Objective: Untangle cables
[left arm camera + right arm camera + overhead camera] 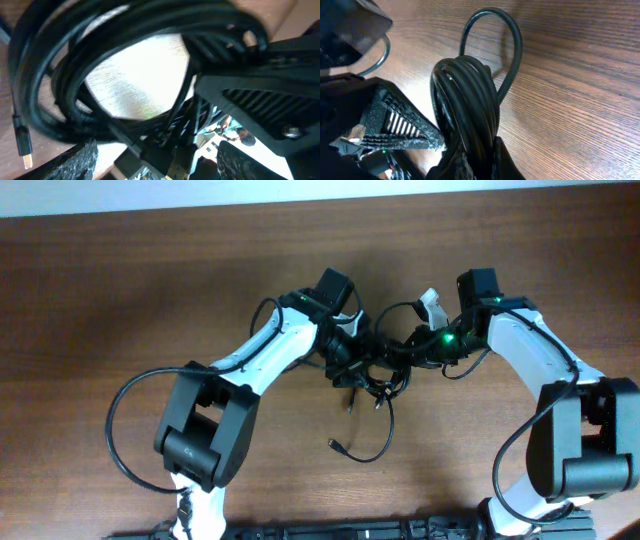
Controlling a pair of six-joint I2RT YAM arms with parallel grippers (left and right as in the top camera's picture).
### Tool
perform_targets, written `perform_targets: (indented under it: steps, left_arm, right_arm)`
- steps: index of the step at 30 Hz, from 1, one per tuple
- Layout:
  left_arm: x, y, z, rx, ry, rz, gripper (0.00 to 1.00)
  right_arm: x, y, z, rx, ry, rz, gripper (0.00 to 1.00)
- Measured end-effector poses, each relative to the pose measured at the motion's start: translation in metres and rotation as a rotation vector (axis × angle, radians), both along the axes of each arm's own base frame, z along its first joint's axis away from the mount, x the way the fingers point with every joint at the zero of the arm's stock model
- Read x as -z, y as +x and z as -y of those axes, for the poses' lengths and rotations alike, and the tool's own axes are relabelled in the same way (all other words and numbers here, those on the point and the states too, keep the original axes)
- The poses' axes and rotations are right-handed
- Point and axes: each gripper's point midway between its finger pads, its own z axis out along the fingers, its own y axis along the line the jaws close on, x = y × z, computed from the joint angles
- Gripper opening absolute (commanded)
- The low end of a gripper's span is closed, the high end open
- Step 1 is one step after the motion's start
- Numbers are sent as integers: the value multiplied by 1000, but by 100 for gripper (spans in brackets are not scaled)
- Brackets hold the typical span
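2 grippers face-to-face at cables

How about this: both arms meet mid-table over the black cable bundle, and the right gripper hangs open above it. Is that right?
Not quite. The right gripper is not hanging open above it: it is shut on the black cable bundle, pinching the cords, as the right wrist view shows. The rest of what you said holds.
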Motion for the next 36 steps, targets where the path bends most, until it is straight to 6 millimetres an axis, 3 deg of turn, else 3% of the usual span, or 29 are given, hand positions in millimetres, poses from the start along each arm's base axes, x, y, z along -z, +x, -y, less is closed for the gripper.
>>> perform_targets:
  steps: [4, 8, 11, 12, 17, 21, 26, 30, 32, 36]
  left_arm:
    - [15, -21, -1, 20, 26, -51, 47]
    - [14, -24, 3, 33, 24, -49, 30]
    - [13, -25, 4, 32, 18, -55, 4]
    - [14, -26, 3, 34, 20, -57, 0]
    - [15, -22, 0, 55, 7, -23, 0]
    - [15, 0, -21, 32, -12, 20, 0]
    - [0, 44, -74, -33, -112, 105, 0]
    - [-36, 97, -160, -248, -132, 230, 0]
    - [-49, 113, -202, -348, -139, 269, 0]
    - [-53, 129, -273, -521, -139, 284, 0]
  right_arm:
    - [1, 0, 1, -2, -7, 1, 4]
    - [1, 0, 1, -2, -6, 1, 4]
    - [1, 0, 1, -2, -7, 3, 4]
    - [1, 1, 1, -1, -9, 4, 4]
    - [1, 1, 1, -1, -10, 5, 4]
    - [2, 1, 2, 0, -13, 5, 4]
    - [2, -1, 1, -3, -14, -2, 4]
    - [2, -1, 0, -4, -11, -2, 4]
    - [1, -1, 0, -5, -6, -2, 4]
    - [2, -1, 1, -3, -14, -6, 4]
